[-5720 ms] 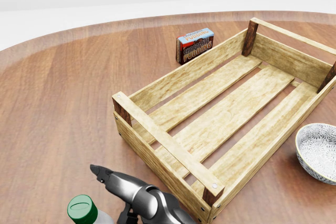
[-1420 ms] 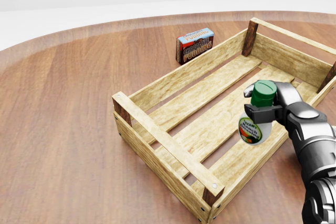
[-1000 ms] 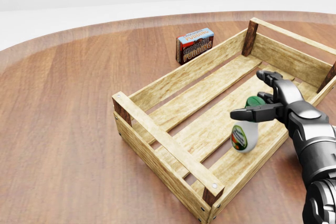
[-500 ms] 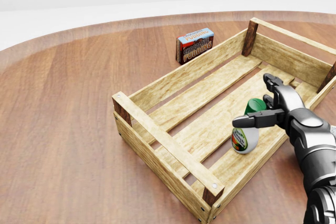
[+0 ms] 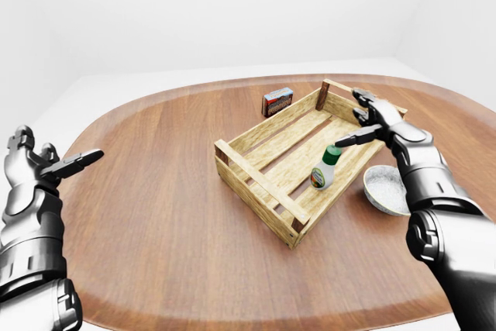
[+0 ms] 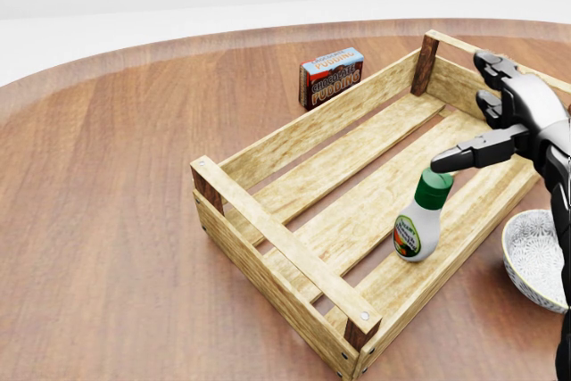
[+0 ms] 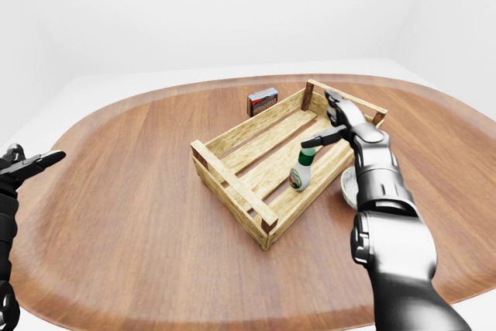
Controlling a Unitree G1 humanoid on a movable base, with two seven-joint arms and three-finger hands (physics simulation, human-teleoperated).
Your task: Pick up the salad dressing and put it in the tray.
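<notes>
My head cam looks down close on the tray (image 6: 268,234); both eye cams sit wider, sharing the tray and whole worktop (image 5: 155,215).

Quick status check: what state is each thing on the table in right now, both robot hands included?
Salad dressing bottle: upright in the tray, cap on, released.
Wooden tray: holds only the bottle.
Right robot hand: open, above the bottle.
Left robot hand: open, empty.
Pudding box: standing outside the tray.
Bowl: upright, beside the tray.

"Chocolate pudding" on box (image 6: 331,77)
</notes>
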